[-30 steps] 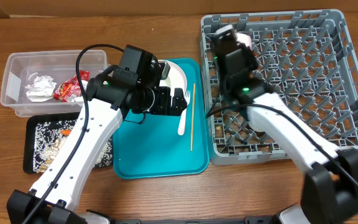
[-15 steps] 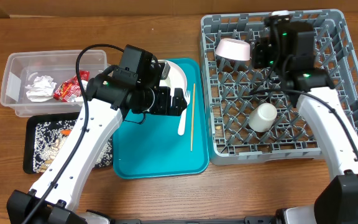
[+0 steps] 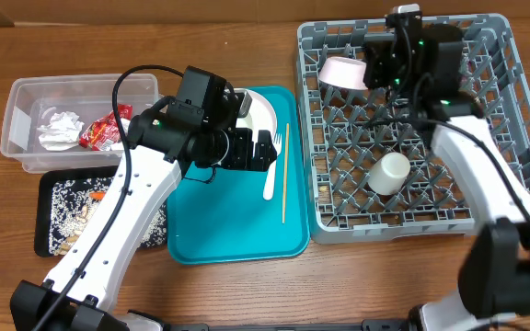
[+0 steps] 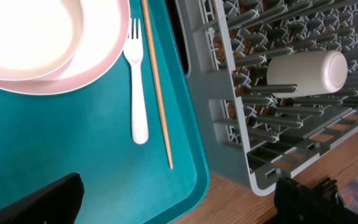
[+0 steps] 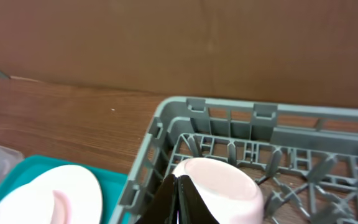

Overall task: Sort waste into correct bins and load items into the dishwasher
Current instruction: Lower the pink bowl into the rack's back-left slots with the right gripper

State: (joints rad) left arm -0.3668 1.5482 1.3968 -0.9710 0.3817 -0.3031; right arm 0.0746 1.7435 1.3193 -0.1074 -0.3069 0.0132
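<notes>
A white bowl (image 3: 343,72) (image 5: 219,186) rests on its side in the back left corner of the grey dishwasher rack (image 3: 306,138) (image 5: 166,121). My right gripper (image 3: 375,68) (image 5: 179,180) is shut and empty, its tips right at the bowl's right edge. A small white cup (image 3: 386,173) (image 4: 306,68) lies on the pegs. My left gripper (image 3: 256,152) (image 4: 176,205) hangs open over the teal tray. The plate (image 3: 258,112) (image 4: 98,62) with a bowl (image 4: 23,25) on it, a white fork (image 3: 271,170) (image 4: 137,81) and a chopstick (image 3: 284,175) (image 4: 157,81) lie there.
At the left, a clear tub (image 3: 21,97) holds a crumpled napkin (image 3: 58,129) and a red wrapper (image 3: 104,131). In front of it a black tray (image 3: 46,234) carries food scraps (image 3: 72,207). The teal tray (image 3: 228,230) (image 4: 73,137) abuts the rack's left wall.
My right gripper drew back from the bowl toward the rack's back middle, shut, then edged left again. The bowl stayed in the rack. The left arm has not moved.
</notes>
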